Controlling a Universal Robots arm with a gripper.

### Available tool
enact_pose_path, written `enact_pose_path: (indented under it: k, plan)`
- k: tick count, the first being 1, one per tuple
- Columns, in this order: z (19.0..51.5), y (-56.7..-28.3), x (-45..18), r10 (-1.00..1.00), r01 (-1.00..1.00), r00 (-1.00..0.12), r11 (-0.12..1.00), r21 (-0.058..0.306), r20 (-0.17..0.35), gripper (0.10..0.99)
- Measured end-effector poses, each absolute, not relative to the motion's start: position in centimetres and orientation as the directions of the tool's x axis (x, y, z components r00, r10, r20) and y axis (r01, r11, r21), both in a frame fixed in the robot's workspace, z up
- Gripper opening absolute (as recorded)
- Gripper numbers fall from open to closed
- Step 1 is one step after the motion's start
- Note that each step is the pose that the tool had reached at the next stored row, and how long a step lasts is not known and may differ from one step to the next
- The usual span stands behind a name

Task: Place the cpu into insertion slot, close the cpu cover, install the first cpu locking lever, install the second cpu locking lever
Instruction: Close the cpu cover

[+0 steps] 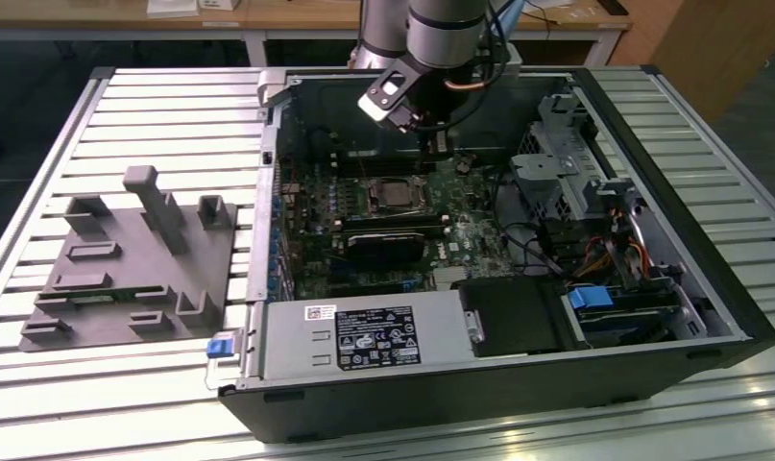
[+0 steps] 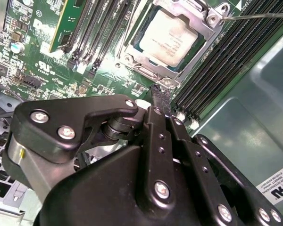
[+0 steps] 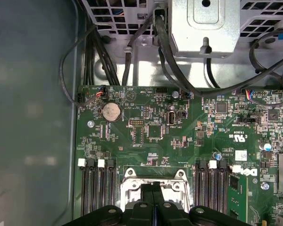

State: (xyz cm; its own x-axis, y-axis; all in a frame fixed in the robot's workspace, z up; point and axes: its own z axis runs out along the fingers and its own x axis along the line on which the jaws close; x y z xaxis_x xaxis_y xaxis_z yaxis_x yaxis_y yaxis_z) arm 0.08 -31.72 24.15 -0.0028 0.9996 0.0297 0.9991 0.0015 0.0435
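Gripper (image 2: 158, 94) pinched closed, empty, tip just beside the cpu cover (image 2: 146, 63) edge, we reckon to push not grasp; cpu (image 2: 167, 35) sits under that flat-lying cover, showing through its cut-out

The arm (image 1: 445, 29) reaches steeply down, its hand (image 2: 158, 93) tilted slightly, both fingers (image 2: 155, 127) pressed together.

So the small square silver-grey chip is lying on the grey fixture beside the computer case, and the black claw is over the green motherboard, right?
Not quite. The small square silver-grey chip sits on the green motherboard, framed by the thin silvery metal plate, as the second wrist view shows. The black claw is over the motherboard.
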Motion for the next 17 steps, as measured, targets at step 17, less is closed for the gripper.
enact_pose_path:
  k: [17]
  plan:
    - [24.15,-31.72,-0.26,1.000,0.999,-0.003,0.001,0.043,0.030,0.114]
